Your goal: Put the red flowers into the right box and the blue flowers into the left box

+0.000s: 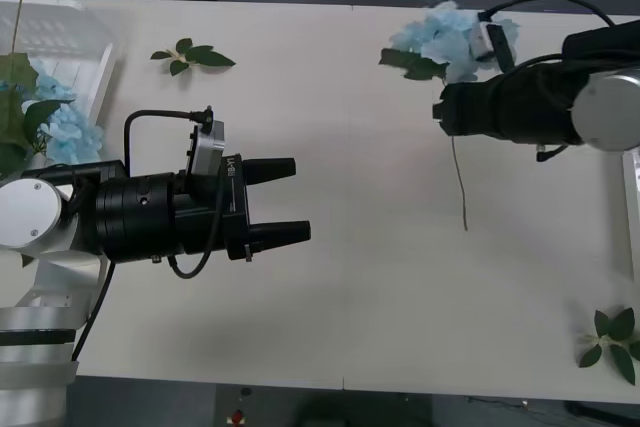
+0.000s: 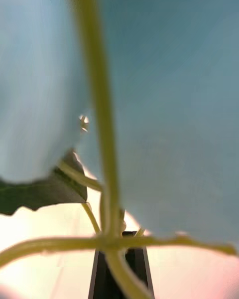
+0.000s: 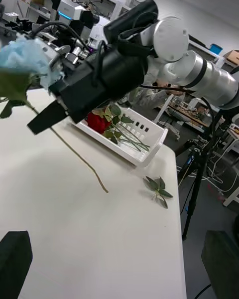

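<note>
Since the left box [image 1: 60, 32] already had a blue flower [image 1: 68, 130] lying in it at the far left, that side was prob the drop-off point for whatever blue came next. The left gripper [image 1: 280, 202] hovered over the bare surface [image 1: 360, 307] just right of that box, fingers spread wide w/ nothing between them, so I'd guess it was just waiting. A loose leaf sprig [image 1: 193, 56] sat near the far edge, not part of the job.

Further right, the right gripper [image 3: 42, 119] held another blue flower [image 1: 450, 39] up off the surface, stem [image 1: 461, 192] dangling free below, tip just above the surface. In the right wrist view its fingers looked clamped on the stem right under the head, so lifted for carrying imo. The right box [image 3: 142, 147], w/ a red flower [image 3: 98, 122] inside, sat at the right edge beside a second sprig [image 1: 612, 342].
</note>
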You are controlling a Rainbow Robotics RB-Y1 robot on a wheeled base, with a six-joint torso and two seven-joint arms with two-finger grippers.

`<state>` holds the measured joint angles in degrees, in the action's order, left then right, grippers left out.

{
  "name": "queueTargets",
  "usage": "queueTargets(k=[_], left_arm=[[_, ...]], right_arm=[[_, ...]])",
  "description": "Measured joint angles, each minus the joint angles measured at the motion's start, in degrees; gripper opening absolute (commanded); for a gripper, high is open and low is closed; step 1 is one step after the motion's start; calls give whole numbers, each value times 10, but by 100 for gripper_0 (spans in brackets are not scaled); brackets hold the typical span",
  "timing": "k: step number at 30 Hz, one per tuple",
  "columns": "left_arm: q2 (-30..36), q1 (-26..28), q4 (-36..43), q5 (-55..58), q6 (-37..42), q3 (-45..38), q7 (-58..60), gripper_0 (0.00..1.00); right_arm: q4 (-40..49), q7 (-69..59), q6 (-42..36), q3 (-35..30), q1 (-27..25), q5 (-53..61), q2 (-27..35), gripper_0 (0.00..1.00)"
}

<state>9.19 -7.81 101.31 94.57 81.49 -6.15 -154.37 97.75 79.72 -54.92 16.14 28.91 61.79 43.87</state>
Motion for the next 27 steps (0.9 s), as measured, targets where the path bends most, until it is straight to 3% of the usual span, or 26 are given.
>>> queueTargets(k=[10,19,23,27], left_arm=[[0,0,0,0,0,0,0,100],[0,0,0,0,0,0,0,100],[0,2,-5,3,0,0,0,100],[0,6,-32,78,-8,0,0,100]], right_arm=[[14,281,1,-125,-67,169,-68,0],[29,432,1,-131,-68,217,-117,0],[38,438,-28,-131,-65,230,-139,0],[38,489,-53,-131,-51,243,-163,0]])
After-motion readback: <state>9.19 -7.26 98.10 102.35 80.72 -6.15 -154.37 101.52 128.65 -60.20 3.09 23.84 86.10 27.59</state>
